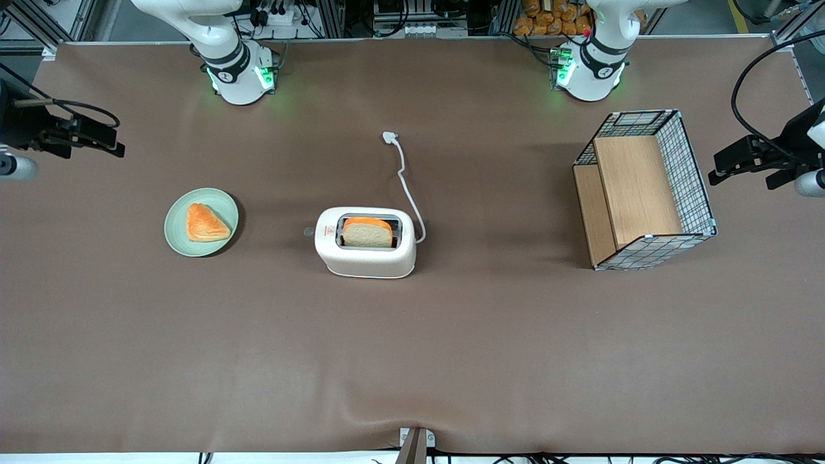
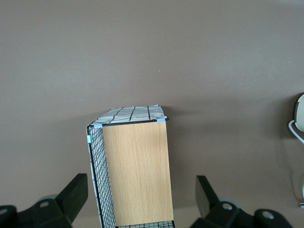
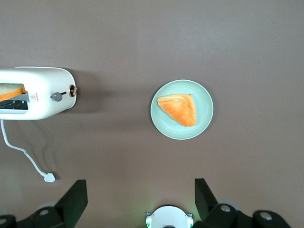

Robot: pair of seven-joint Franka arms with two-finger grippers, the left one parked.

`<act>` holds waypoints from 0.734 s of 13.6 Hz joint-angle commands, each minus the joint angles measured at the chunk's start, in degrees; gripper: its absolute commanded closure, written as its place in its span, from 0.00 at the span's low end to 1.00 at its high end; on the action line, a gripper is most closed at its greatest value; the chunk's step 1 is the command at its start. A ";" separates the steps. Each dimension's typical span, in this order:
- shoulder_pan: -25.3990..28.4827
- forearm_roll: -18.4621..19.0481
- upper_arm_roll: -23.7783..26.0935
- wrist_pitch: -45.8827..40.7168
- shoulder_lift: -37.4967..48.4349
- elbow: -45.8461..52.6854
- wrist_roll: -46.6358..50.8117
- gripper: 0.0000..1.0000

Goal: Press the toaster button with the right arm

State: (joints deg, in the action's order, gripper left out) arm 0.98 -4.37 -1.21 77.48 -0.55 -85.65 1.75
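Note:
The cream-white toaster [image 1: 365, 251] stands mid-table with a slice of bread [image 1: 367, 233] in its top slot; it also shows in the right wrist view [image 3: 42, 83]. The toaster button [image 3: 57, 97], a small grey knob, sits on the narrow end face that points toward the working arm's end of the table, and shows faintly in the front view [image 1: 310, 231]. My right gripper [image 1: 106, 143] hovers high at the working arm's end of the table, well away from the toaster. It is open and empty [image 3: 140, 199].
A green plate [image 1: 177, 235] with a triangular orange pastry [image 1: 206, 223] lies between gripper and toaster. The toaster's white cord [image 1: 406, 180] runs toward the arm bases. A wire basket with wooden panels [image 1: 644, 190] stands toward the parked arm's end.

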 commanded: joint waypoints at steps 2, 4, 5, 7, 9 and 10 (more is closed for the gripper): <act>-2.21 5.93 4.62 1.44 1.08 -0.49 -0.26 0.00; -3.01 5.86 5.17 1.44 1.08 -0.22 -0.17 0.00; -3.01 5.77 5.17 1.44 1.08 0.04 -0.09 0.00; -2.74 6.03 5.17 1.44 0.29 0.75 -0.17 0.00; -2.74 6.21 5.17 1.44 -0.85 3.37 -0.08 0.00; -2.74 6.04 5.17 1.18 -1.81 4.43 -0.17 0.00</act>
State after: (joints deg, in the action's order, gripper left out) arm -0.45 0.39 2.51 79.42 -0.55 -84.66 1.74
